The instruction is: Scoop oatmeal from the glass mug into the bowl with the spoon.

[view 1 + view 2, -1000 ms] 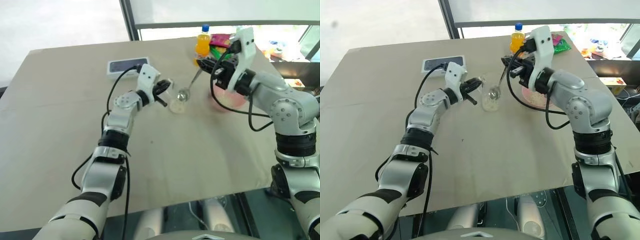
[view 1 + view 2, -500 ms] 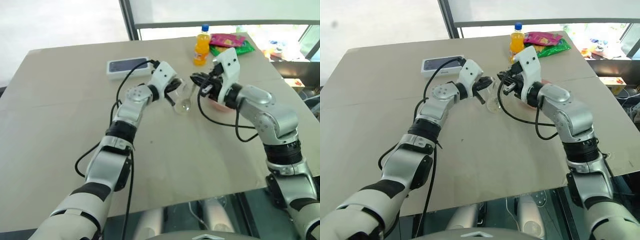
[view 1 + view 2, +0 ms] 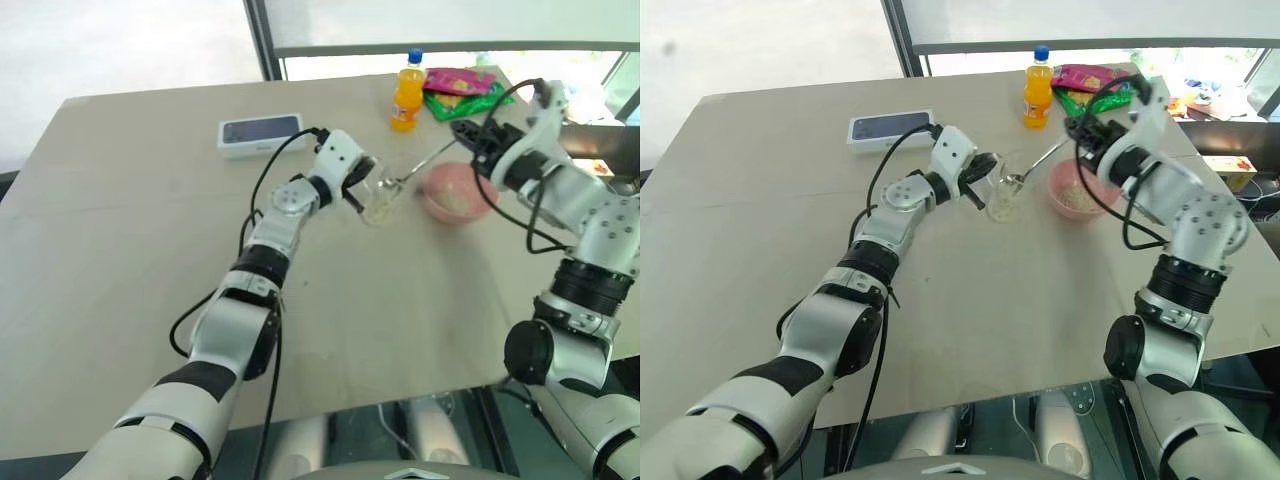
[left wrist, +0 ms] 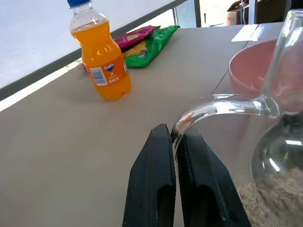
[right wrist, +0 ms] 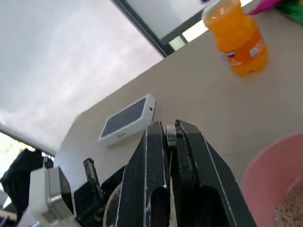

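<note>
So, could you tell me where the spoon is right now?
The spoon is in the right gripper, its head inside the glass mug, just left of the pink bowl.

Glossy silver-grey arm segments with black joint bands and loose black cables end in white-capped wrists bearing black two-fingered tools.

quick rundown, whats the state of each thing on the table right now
clear glass mug: upright, oatmeal in its bottom, handle pinched by the left gripper
slim silver metal spoon: handle held by the right gripper, head inside the mug
small round pink bowl: upright, some oatmeal inside
orange drink bottle: upright, blue cap on
white box: lying flat
pink and green snack packets: lying flat
</note>
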{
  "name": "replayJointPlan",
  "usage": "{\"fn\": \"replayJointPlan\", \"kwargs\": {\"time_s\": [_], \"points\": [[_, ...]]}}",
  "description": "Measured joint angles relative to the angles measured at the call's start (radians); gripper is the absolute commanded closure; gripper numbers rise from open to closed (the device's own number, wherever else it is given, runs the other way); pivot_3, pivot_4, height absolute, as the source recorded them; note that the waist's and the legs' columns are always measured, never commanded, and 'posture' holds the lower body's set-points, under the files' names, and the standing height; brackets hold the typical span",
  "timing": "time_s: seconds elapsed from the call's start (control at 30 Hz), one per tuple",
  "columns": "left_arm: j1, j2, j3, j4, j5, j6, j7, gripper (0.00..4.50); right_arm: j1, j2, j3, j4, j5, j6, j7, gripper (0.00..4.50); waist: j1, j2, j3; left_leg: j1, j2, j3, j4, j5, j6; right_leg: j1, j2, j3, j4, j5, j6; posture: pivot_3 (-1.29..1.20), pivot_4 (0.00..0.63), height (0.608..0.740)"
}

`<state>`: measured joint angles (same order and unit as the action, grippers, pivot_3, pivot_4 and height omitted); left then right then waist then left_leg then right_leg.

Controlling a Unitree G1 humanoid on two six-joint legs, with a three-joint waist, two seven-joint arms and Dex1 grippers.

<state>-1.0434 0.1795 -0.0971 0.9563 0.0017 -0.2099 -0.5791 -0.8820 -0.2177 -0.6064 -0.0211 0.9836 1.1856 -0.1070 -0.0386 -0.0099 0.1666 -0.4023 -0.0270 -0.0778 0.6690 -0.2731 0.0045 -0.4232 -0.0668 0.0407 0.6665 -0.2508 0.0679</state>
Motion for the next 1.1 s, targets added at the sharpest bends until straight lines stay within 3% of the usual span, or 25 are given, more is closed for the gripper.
{"fn": "replayJointPlan", "kwargs": {"time_s": [0.17, 0.4, 0.7, 1.1], "points": [[-0.051, -0.040, 0.005, 0.098, 0.020, -0.055, 0.051, 4.45, 0.001, 0.000, -0.134, 0.027, 0.147, 0.034, -0.210, 4.50, -0.001, 0.000, 0.000, 0.000, 0.000, 0.001, 0.000, -0.001, 0.002, 0.000, 0.000, 0.001, 0.002, 0.000, 0.000, 0.00, 0.150, 0.740], [-0.067, -0.058, 0.011, 0.156, 0.036, -0.102, 0.078, 4.45, 0.005, -0.017, -0.180, 0.052, 0.316, -0.002, -0.384, 4.50, -0.003, 0.000, 0.000, 0.002, 0.000, 0.002, 0.001, -0.002, 0.005, 0.000, 0.000, 0.002, 0.006, 0.000, 0.000, 0.00, 0.150, 0.740], [-0.077, -0.058, 0.027, 0.187, 0.036, -0.106, 0.085, 4.45, 0.042, -0.044, -0.175, 0.086, 0.505, -0.107, -0.496, 4.50, -0.005, 0.000, 0.000, 0.002, 0.000, 0.003, 0.002, -0.002, 0.005, 0.000, 0.000, 0.003, 0.006, 0.000, 0.000, 0.00, 0.150, 0.740], [-0.075, -0.042, 0.031, 0.192, 0.040, -0.108, 0.083, 4.45, 0.074, -0.150, -0.120, 0.124, 0.689, -0.259, -0.528, 4.50, -0.005, 0.000, 0.000, 0.002, 0.000, 0.003, 0.002, -0.002, 0.005, 0.000, 0.000, 0.003, 0.006, 0.000, 0.000, 0.00, 0.150, 0.740]]}}
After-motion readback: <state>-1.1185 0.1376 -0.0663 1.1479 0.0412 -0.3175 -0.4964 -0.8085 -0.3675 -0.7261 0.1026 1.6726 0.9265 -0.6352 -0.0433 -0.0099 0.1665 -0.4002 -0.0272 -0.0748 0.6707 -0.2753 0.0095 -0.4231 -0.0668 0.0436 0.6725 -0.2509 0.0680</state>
